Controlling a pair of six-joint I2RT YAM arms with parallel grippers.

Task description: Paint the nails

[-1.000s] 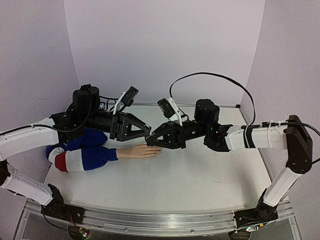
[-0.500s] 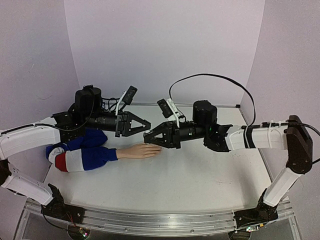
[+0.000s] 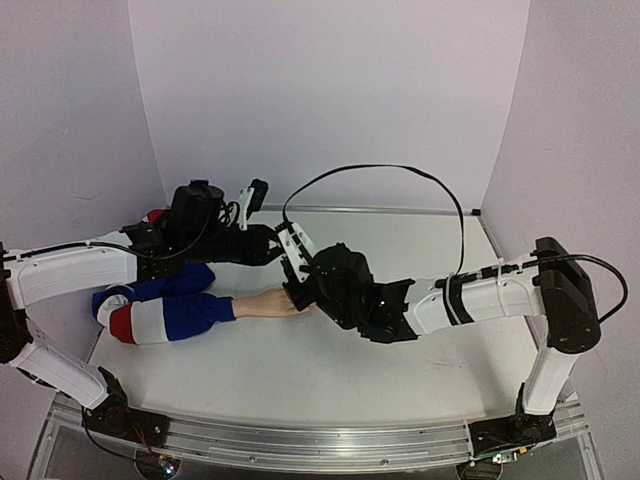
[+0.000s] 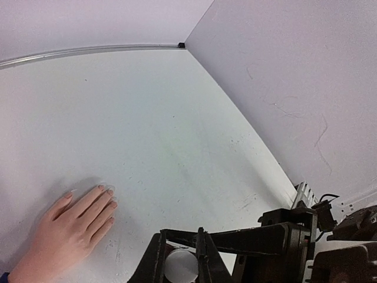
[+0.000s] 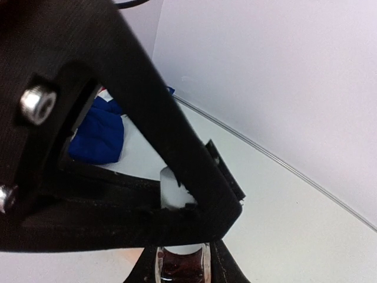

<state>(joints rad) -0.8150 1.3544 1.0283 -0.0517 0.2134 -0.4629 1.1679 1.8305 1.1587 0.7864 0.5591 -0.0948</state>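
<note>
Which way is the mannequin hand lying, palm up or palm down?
Palm down: the hand lies flat on the table, nails facing up.

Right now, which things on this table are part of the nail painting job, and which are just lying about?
Part of the job:
nails on the mannequin hand
polish bottle, held in the right gripper
white cap, pinched by the left gripper

Just there:
striped sleeve
black cable looping over the right arm
table
</note>
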